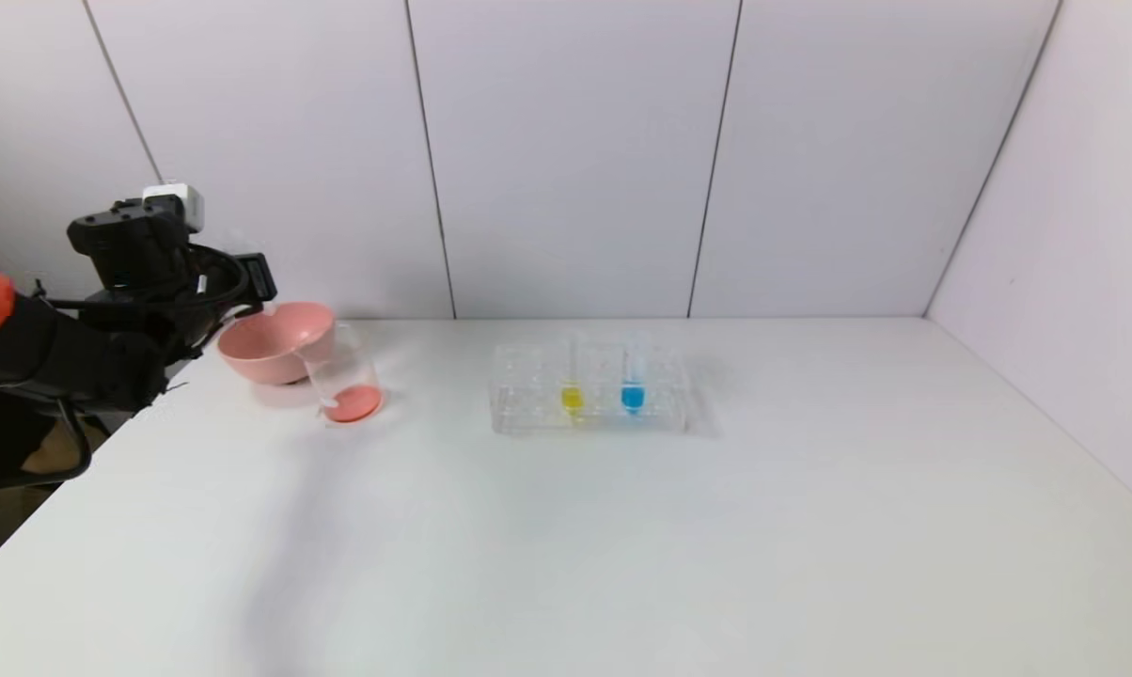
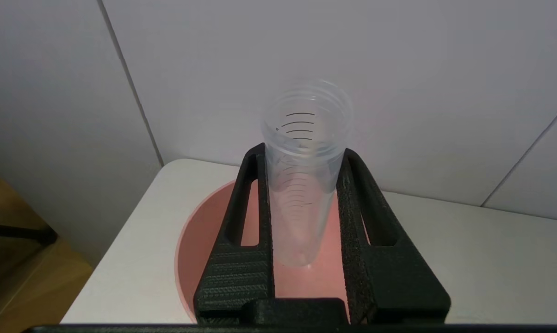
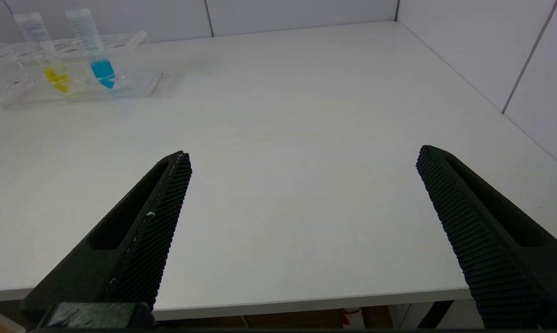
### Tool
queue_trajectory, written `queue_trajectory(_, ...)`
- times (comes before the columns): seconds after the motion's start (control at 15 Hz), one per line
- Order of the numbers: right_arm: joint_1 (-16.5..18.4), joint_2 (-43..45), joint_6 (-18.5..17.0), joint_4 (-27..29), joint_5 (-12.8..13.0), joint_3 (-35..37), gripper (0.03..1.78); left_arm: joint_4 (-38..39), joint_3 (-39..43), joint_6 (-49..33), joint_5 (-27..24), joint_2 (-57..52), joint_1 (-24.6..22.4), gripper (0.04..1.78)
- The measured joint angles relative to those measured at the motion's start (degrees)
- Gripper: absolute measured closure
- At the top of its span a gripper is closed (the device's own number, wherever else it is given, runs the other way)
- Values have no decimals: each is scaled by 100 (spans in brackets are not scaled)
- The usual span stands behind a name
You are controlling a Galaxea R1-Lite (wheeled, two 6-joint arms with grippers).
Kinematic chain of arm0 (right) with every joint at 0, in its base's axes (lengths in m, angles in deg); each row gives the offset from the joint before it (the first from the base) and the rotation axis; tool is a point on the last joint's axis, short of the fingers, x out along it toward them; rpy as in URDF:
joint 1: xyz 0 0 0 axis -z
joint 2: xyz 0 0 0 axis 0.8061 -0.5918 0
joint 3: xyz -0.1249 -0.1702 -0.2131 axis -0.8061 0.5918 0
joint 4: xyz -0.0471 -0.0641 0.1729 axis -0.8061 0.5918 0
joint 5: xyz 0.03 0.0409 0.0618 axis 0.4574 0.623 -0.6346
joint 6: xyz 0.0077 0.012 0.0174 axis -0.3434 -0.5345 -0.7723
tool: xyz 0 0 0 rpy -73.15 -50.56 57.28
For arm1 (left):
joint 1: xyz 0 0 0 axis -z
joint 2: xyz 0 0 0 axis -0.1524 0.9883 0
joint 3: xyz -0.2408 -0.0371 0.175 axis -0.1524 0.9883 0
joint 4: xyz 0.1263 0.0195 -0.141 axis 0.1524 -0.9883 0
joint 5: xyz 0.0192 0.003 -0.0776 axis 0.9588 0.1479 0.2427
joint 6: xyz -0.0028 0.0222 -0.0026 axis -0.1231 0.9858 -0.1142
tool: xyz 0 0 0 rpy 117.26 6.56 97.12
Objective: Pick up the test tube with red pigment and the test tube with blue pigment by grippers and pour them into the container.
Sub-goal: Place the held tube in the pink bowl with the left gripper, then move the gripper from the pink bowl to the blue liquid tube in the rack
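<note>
- While the black two-fingered left gripper (image 2: 301, 159) clamps a slim clear graduated tube (image 2: 304, 175) that looks drained, it hangs over the pink plastic bowl (image 1: 275, 340) at the white table's (image 1: 622, 527) far left.
- Just beside the bowl stands the small clear glass beaker (image 1: 345, 381), red-orange liquid at its bottom.
- Upright in the clear plastic rack (image 1: 589, 388) sit the blue-liquid tube (image 1: 633, 381) and a yellow-liquid tube (image 1: 573, 384).
- Near the table's front edge, the right gripper (image 3: 301, 162) hovers, fingers spread wide.
</note>
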Motion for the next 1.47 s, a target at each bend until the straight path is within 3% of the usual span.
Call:
queue_trajectory(0.4, 0, 0, 0, 2, 0, 0, 4, 48, -161, 12, 11, 386, -2, 139)
queue_trajectory(0.6, 0, 0, 0, 0, 0, 0, 4, 171, -106, 12, 9, 416, 6, 126)
queue_trajectory(0.73, 0, 0, -2, 0, -2, 0, 4, 177, -74, 12, 9, 419, 12, 102)
queue_trajectory(0.93, 0, 0, -2, 2, 0, 0, 4, 229, -30, 17, 6, 407, 12, 53)
queue_trajectory(1.13, 0, 0, -2, 2, -2, 0, 4, 193, 201, -5, -101, 173, 17, 18)
queue_trajectory(1.27, 0, 0, 0, 0, 0, 0, 4, 155, 636, -33, -651, -229, 52, 7)
queue_trajectory(1.47, 0, 0, -2, 0, -2, 0, 4, 155, 1504, -40, -2237, -1028, 74, 6)
